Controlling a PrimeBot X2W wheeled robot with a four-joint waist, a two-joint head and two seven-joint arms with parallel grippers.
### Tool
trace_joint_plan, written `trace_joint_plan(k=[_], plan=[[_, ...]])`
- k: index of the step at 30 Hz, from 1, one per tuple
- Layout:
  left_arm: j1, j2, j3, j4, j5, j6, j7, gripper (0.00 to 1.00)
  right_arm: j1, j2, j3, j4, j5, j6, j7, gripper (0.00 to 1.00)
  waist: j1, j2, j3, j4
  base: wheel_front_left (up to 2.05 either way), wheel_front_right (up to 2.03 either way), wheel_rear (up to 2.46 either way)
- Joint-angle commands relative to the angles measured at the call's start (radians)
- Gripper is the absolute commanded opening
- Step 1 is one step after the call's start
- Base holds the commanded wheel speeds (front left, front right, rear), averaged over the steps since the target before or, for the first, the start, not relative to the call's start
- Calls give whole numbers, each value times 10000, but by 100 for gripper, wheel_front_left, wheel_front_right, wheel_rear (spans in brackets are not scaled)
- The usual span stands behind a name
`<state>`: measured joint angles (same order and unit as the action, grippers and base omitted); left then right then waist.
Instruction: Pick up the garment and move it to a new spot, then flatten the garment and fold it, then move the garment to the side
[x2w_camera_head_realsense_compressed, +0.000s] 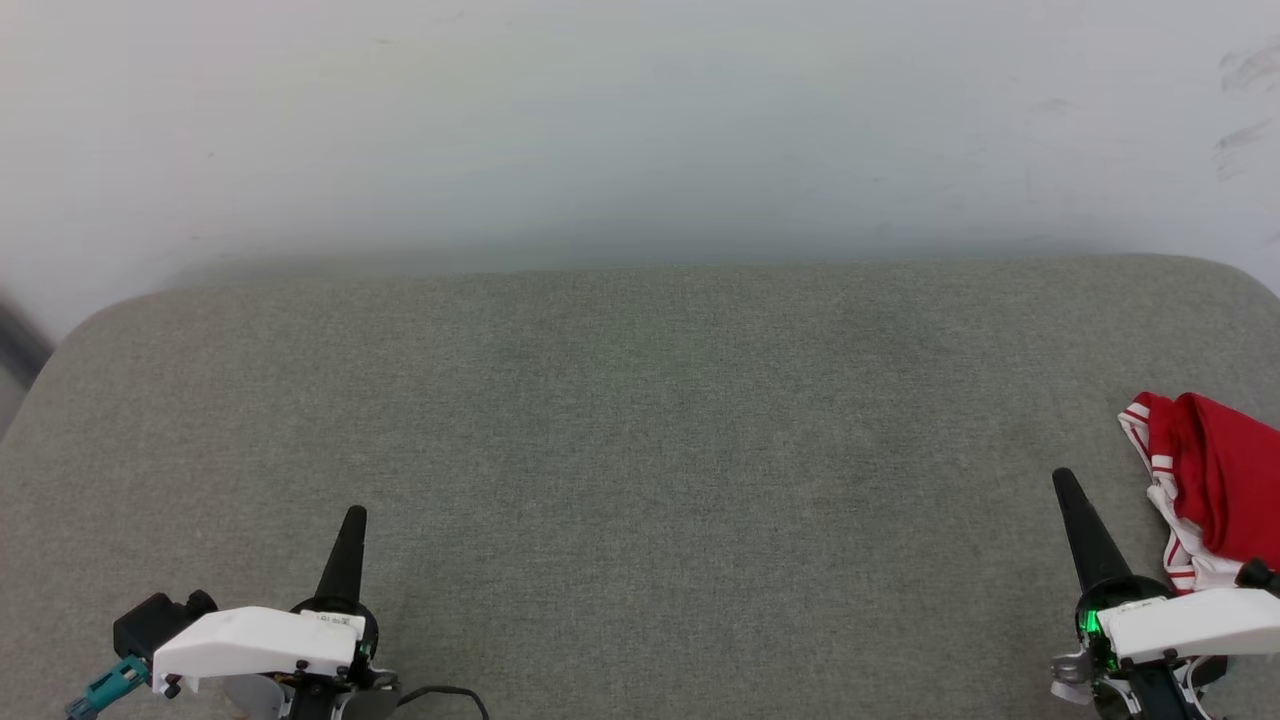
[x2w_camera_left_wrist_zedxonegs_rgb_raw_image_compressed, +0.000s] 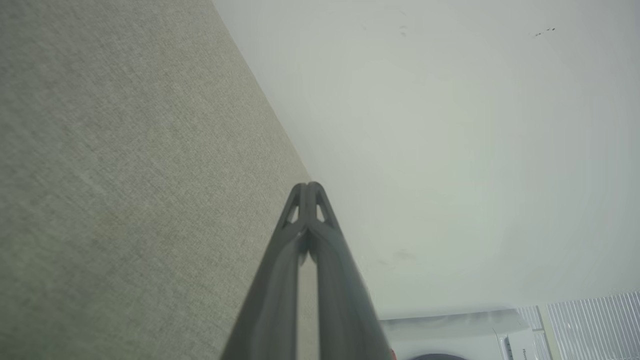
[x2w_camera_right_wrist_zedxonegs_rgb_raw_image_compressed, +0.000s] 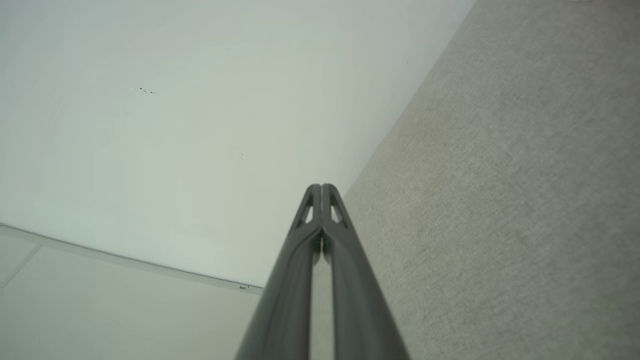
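The garment (x2w_camera_head_realsense_compressed: 1215, 480), red with white and red-striped trim, lies bunched at the right edge of the grey fabric surface (x2w_camera_head_realsense_compressed: 640, 420), partly cut off by the frame. My right gripper (x2w_camera_head_realsense_compressed: 1063, 478) is shut and empty, its tip just left of the garment and apart from it. At the lower left my left gripper (x2w_camera_head_realsense_compressed: 354, 515) is shut with nothing in it, far from the garment. Each wrist view shows its own fingers pressed together: left gripper (x2w_camera_left_wrist_zedxonegs_rgb_raw_image_compressed: 309, 186), right gripper (x2w_camera_right_wrist_zedxonegs_rgb_raw_image_compressed: 320, 187), both over the grey surface and pointing toward the wall.
A pale wall (x2w_camera_head_realsense_compressed: 640, 120) rises behind the grey surface's far edge. The surface has rounded back corners. A white appliance (x2w_camera_left_wrist_zedxonegs_rgb_raw_image_compressed: 465, 335) and window blinds (x2w_camera_left_wrist_zedxonegs_rgb_raw_image_compressed: 595, 320) show at the bottom right of the left wrist view.
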<state>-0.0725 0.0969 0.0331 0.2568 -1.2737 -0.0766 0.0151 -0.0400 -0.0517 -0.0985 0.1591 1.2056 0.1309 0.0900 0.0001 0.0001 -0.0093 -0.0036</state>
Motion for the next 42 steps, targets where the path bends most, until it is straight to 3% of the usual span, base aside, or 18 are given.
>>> trace_joint_plan(k=[1, 42], plan=[[-262, -3, 68, -101, -187, -72, 60, 0, -186, 4, -31, -4, 244, -2, 45, 0, -1, -1, 3, 1, 0, 0, 0], [-382, -416, 738, -126, -2960, -497, 891, 0, -676, 16, -147, 763, 3559, -1, 218, 0, -1, -1, 103, 30, 0, 0, 0]])
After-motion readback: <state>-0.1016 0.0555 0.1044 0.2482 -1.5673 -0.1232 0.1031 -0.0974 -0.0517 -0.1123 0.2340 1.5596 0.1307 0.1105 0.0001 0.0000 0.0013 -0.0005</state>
